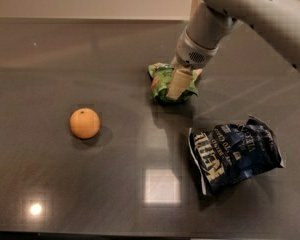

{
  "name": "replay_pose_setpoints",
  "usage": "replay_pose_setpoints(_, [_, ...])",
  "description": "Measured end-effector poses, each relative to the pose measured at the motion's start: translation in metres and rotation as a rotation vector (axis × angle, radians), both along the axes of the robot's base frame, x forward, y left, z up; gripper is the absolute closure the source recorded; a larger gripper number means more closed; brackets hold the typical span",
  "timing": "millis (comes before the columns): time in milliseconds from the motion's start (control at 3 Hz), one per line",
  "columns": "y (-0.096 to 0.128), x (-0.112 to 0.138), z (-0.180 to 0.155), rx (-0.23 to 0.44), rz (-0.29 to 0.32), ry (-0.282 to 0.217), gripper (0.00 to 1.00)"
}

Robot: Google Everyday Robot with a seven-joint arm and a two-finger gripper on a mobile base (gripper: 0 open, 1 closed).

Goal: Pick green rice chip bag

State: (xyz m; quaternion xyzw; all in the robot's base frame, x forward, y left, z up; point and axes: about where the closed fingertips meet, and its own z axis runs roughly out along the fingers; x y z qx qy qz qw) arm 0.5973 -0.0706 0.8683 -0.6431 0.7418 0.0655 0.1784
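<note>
The small, bright green glossy rice chip bag point(162, 80) lay crumpled on the dark, shiny worktop point(115, 49), well apart from the round orange fruit point(84, 123) and near the larger dark blue crinkled bag point(235, 151). The pale gripper point(179, 84) pressed down onto it; whether it had closed could not be told. The bag looked light, soft and slippery, so pinching a raised fold would probably hold best.
</note>
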Motion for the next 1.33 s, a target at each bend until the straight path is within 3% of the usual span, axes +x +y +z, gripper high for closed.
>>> replay_pose_setpoints(333, [-0.003, 0.001, 0.012, 0.038, 0.003, 0.001, 0.87])
replay_pose_setpoints(667, [-0.005, 0.004, 0.035, 0.074, 0.024, -0.016, 1.0])
replay_pose_setpoints(1333, [-0.012, 0.015, 0.084, 0.093, 0.064, -0.092, 1.0])
